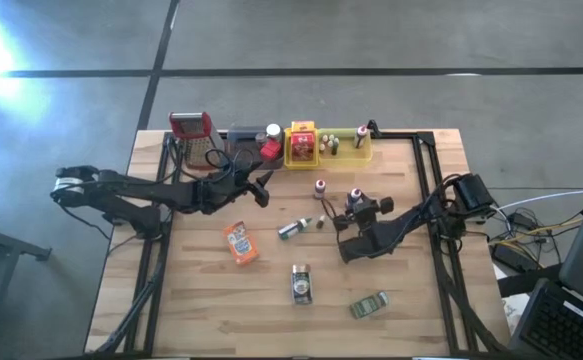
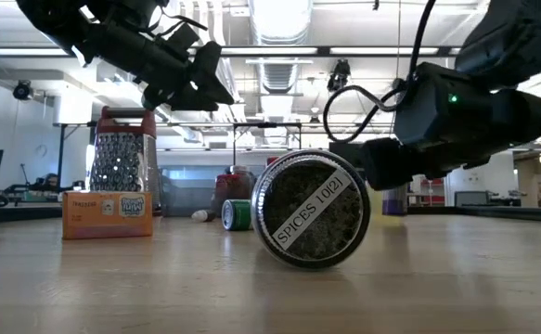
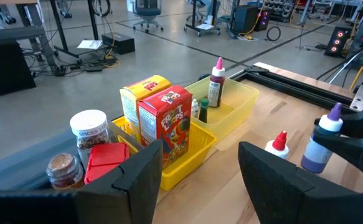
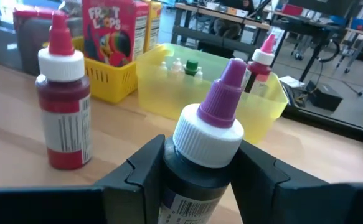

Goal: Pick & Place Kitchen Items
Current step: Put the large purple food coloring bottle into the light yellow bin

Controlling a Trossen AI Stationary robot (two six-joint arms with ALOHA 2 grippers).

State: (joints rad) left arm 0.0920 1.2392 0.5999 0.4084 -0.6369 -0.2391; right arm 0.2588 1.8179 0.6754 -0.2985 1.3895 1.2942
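While several kitchen items already sit in the yellow trays (image 1: 359, 150) at the far edge of the tabletop (image 1: 201, 300), the task looks only partly done. In the trays I see two small cereal boxes (image 3: 162, 121), a few tiny bottles (image 4: 184, 67) and a dark red bottle with a pink tip (image 3: 216, 84). Still loose on the wood are an orange packet (image 1: 239, 243), a spice jar lying on its side (image 1: 301, 283), a small tin (image 1: 369, 305), a little green item (image 1: 290, 229) and a red bottle with a white cap (image 4: 61, 102) standing just near the trays.

The right end effector (image 4: 197, 165) is clamped on a dark bottle (image 4: 200, 155), held upright above the middle of the tabletop, near the trays. This bottle has a white ribbed cap with a purple pointed tip and a printed label with a barcode.

The left end effector (image 3: 197, 171) hangs over the far left part, near the grey tray (image 1: 246, 140), its fingers apart with nothing between them.
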